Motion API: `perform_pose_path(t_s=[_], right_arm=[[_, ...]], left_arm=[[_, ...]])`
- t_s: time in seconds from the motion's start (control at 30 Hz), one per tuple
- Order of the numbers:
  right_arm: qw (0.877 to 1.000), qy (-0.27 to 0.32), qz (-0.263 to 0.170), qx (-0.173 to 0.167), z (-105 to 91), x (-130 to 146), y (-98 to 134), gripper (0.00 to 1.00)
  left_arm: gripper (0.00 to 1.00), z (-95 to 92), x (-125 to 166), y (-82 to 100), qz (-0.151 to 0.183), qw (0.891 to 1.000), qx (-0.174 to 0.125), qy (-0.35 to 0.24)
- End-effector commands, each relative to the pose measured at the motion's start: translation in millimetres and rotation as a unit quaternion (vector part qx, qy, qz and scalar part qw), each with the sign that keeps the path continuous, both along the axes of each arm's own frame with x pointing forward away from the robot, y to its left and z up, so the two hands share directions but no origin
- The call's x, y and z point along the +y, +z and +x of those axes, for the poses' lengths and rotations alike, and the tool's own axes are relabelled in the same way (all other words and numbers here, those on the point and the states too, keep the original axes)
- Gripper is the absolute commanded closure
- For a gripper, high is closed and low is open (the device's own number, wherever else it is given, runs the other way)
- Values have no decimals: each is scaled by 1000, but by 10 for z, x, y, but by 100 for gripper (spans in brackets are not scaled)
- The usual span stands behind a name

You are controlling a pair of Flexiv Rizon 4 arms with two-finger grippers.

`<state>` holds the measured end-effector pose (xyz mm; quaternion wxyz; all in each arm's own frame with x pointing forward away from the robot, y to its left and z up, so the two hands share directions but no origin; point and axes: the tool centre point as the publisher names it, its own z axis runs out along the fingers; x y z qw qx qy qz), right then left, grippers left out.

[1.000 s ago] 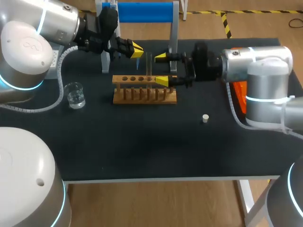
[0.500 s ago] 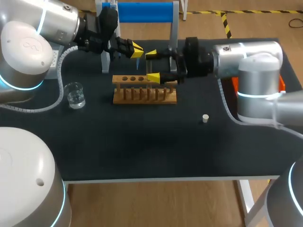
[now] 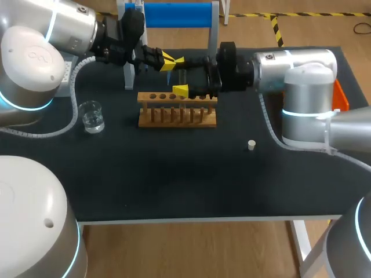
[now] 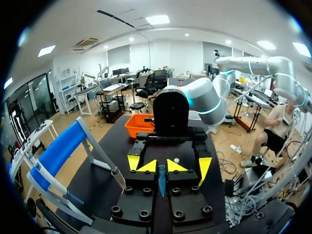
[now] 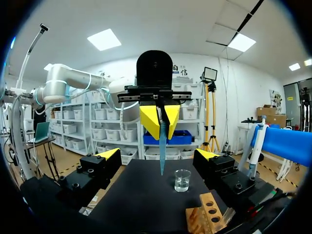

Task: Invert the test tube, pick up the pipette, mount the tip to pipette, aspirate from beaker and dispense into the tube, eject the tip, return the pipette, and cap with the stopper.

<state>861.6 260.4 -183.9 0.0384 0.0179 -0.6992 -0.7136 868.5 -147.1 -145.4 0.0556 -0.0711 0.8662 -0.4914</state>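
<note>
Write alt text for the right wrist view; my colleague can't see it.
The left arm faces the camera, jaws shut on a slim blue tip that hangs point-down above the black table. Beyond it stands a glass beaker; this view's own jaws are open, with the wooden rack close below them.

Wide table [image 3: 191, 185] with matte black top, pale front edge.
</note>
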Motion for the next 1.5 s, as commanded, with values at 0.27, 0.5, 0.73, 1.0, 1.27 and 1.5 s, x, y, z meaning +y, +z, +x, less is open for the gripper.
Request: perform_pose_path(t_s=[0.27,0.5,0.73,1.0,1.27,1.5], right_arm=[[1000,6,10,0,74,146,16,8],[1000,8,14,1,82,202,24,20],[1000,13,18,-1,77,241,47,55],[1000,16,21,-3,66,254,60,88],[1000,15,24,-4,57,232,59,100],[1000,13,21,-5,20,134,27,100]], left_arm=[[100,3,6,12,2,1000,2,-1],[100,3,6,12,2,1000,2,-1],[100,3,6,12,2,1000,2,-1],[100,3,6,12,2,1000,2,-1],[100,3,6,12,2,1000,2,-1],[0,3,6,12,2,1000,2,-1]])
